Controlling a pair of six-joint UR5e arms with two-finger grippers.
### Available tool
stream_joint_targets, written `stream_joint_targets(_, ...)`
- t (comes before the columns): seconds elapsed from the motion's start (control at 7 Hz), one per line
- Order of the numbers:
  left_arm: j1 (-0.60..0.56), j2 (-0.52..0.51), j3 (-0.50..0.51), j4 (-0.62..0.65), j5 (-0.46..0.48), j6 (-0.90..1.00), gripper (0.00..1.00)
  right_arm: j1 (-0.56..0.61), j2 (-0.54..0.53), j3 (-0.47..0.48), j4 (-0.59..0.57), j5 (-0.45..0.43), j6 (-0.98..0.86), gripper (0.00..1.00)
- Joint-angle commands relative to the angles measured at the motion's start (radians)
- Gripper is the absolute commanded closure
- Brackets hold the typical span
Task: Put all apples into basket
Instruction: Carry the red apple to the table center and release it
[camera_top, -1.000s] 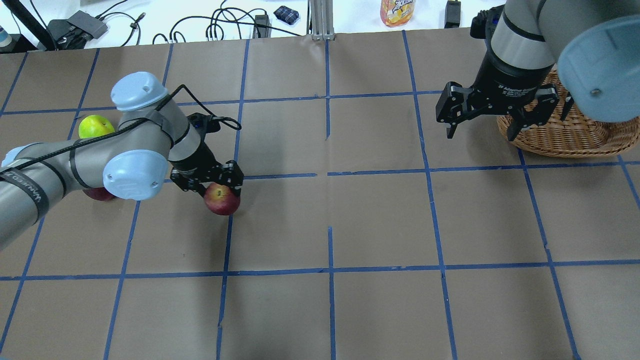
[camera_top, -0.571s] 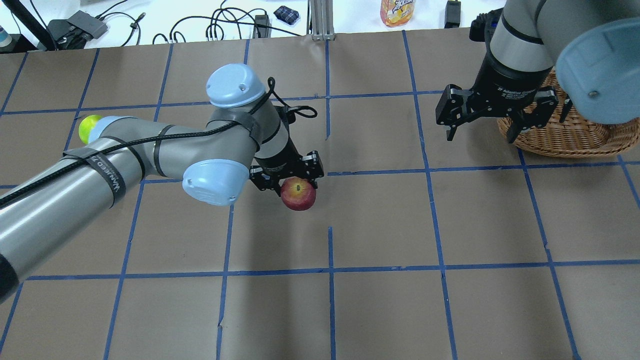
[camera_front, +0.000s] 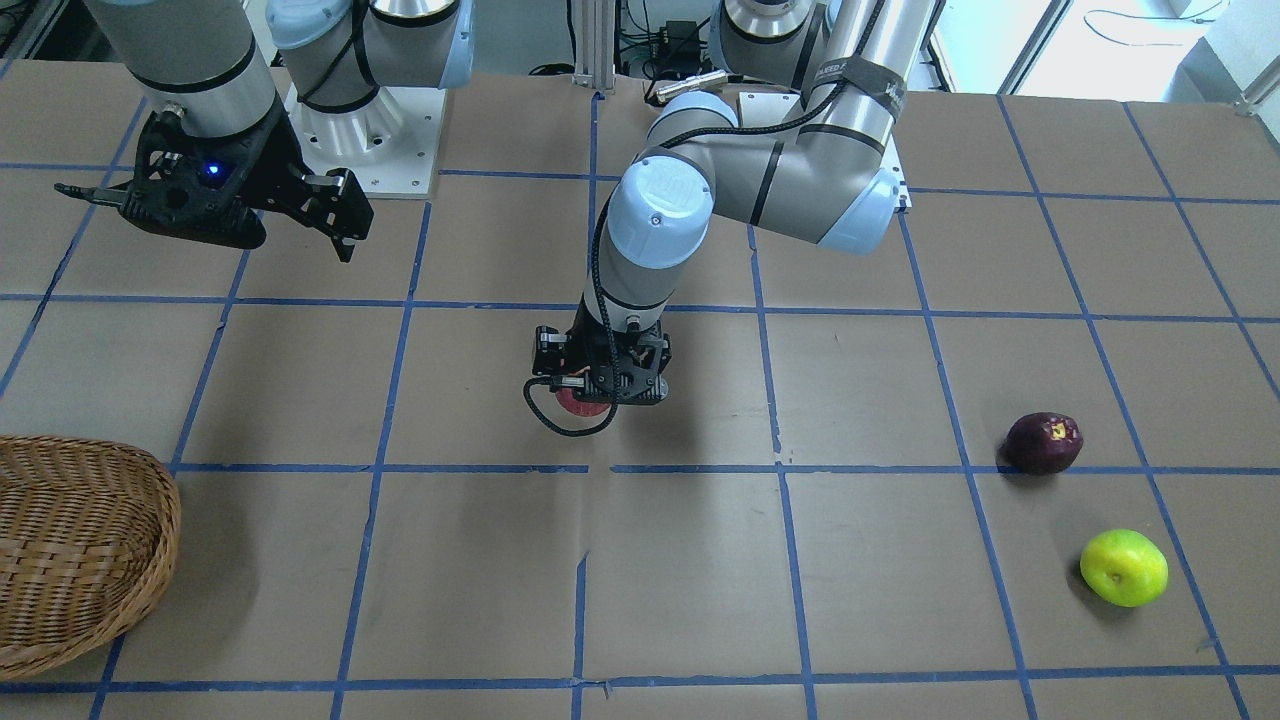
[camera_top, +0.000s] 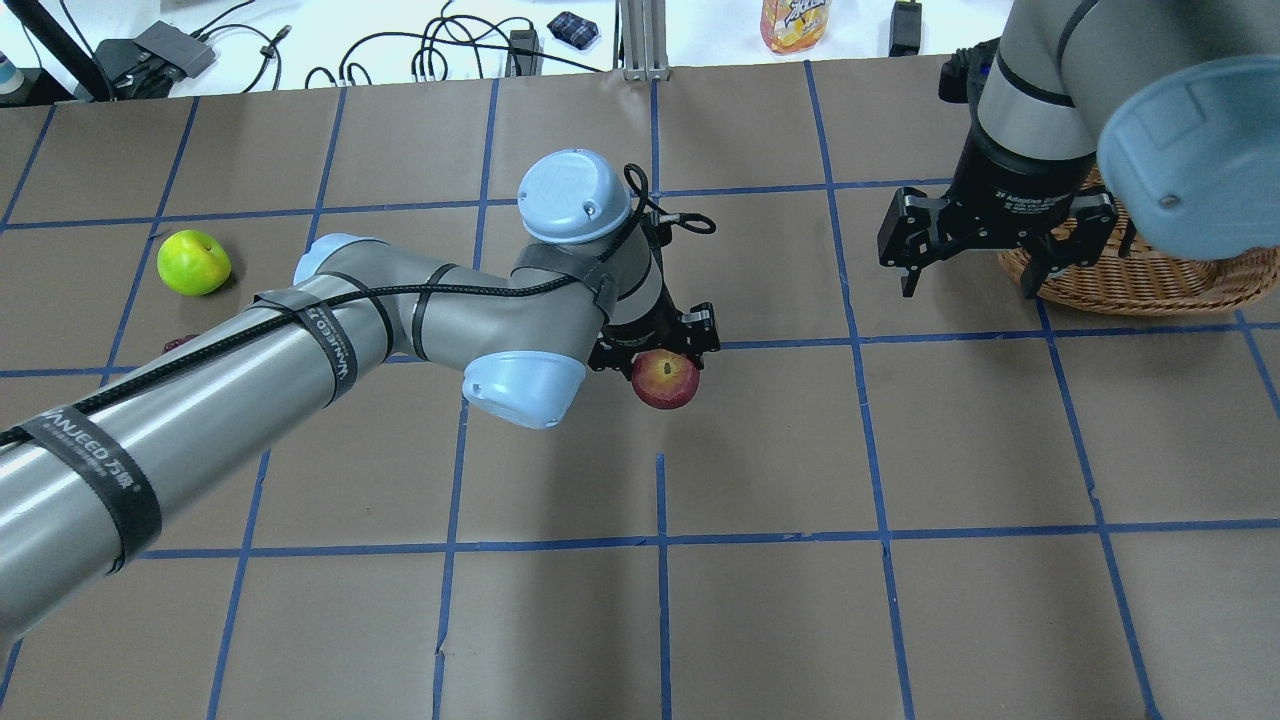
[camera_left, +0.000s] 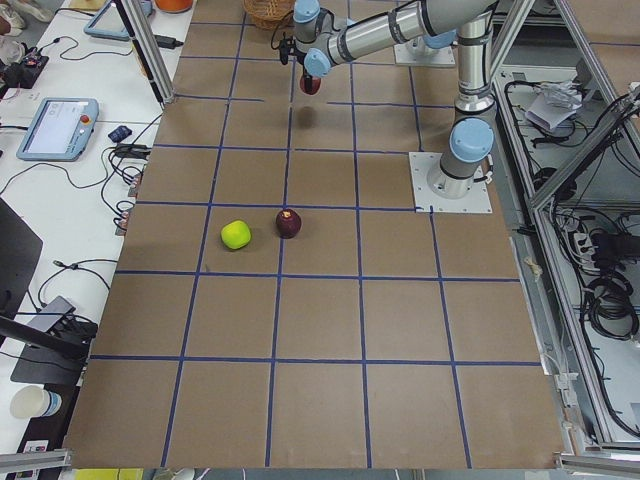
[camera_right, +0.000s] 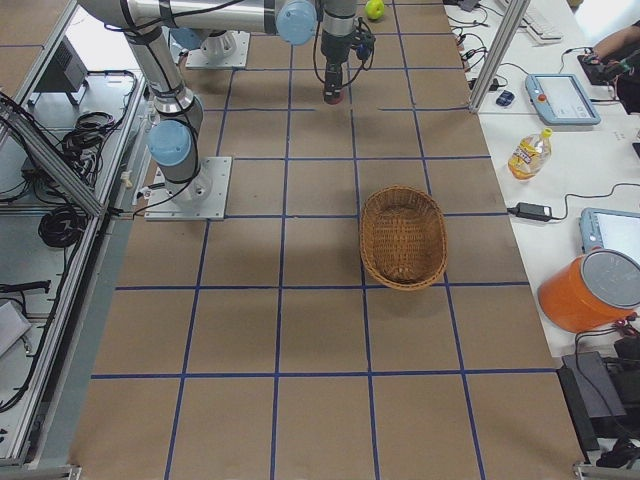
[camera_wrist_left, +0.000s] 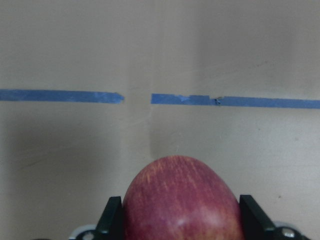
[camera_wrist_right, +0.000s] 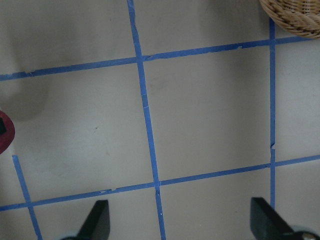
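Note:
My left gripper (camera_top: 657, 362) is shut on the red apple (camera_top: 667, 381) and holds it above the table's middle; the apple fills the bottom of the left wrist view (camera_wrist_left: 180, 200). The yellow-green apple (camera_top: 194, 262) and the dark maroon apple (camera_front: 1043, 443) lie on the table on my left side; in the overhead view my left arm hides most of the maroon one. The wicker basket (camera_top: 1150, 275) sits at the far right, partly under my right arm. My right gripper (camera_top: 970, 288) is open and empty, hovering just left of the basket (camera_wrist_right: 295, 15).
Brown paper with a blue tape grid covers the table. An orange drink bottle (camera_top: 795, 22), cables and small devices lie on the white bench beyond the far edge. An orange container (camera_right: 590, 290) and tablets stand on the side bench.
My left arm has carried the red apple to the right, from the left side to the table's middle. The right gripper has stayed open and nearly still by the basket.

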Motion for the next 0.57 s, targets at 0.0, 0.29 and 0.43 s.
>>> stream_joint_targets(0.0,-0.009,-0.026,0.004,0.016,0.003,0.011,0.0,0.0,0.0,0.062,-0.06,-0.002,0.0,0.0)
stream_joint_targets(0.29,0.034,0.027,0.114,-0.145,0.009,0.011,0.0,0.0,0.0,0.097,-0.116,-0.003,0.0,0.0)
stream_joint_targets(0.43,0.162,0.066,0.221,-0.421,0.07,0.046,0.0,0.0,-0.001,0.115,-0.116,0.001,0.001,0.0)
